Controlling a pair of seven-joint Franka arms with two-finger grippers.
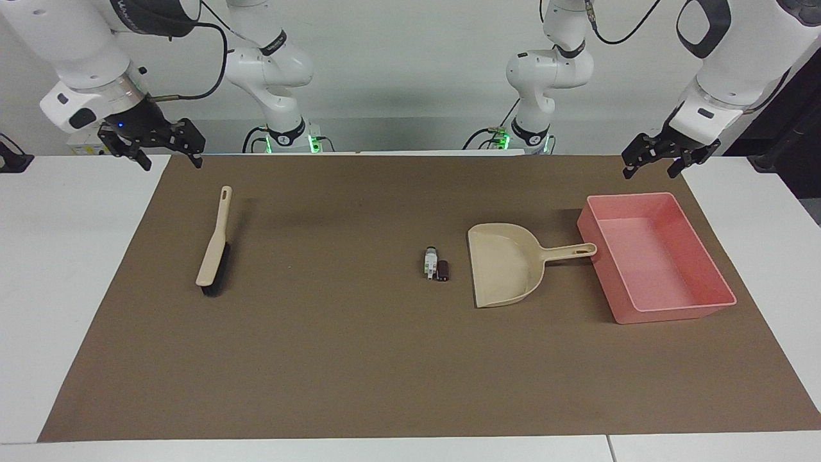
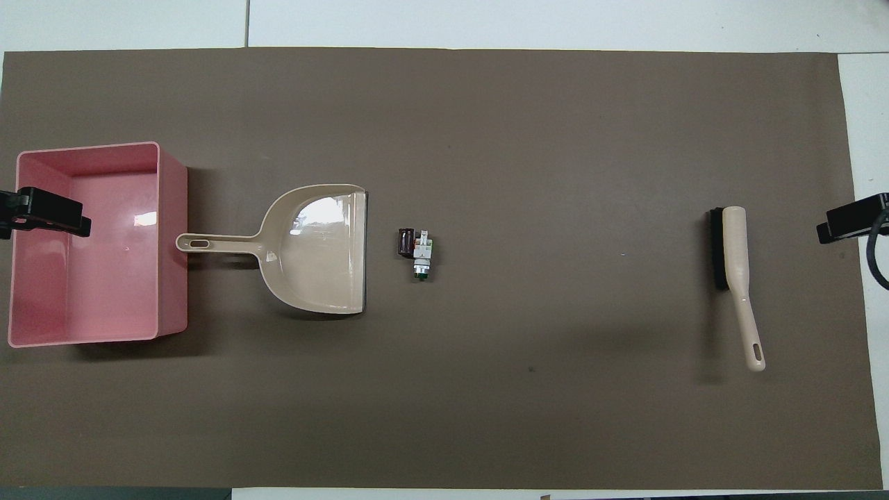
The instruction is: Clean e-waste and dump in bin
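Brown matting (image 1: pixel 359 359) covers the table. On it, toward the left arm's end, the pink bin (image 1: pixel 660 301) holds nothing. Beside it lies the beige dustpan (image 1: pixel 507 266), its handle touching the bin, its mouth facing the e-waste (image 1: pixel 436 264): two bits side by side near mid-mat. A brush (image 1: pixel 213 247) lies toward the right arm's end. The left gripper (image 1: pixel 660 163) hangs over the bin's nearer edge, fingers spread, empty. The right gripper (image 1: pixel 168 154), also spread and empty, hovers over the mat's short edge.

A white table (image 1: pixel 58 269) carries a brown mat (image 1: pixel 359 359), with a plain pale wall (image 1: pixel 410 77) at the robots' end.
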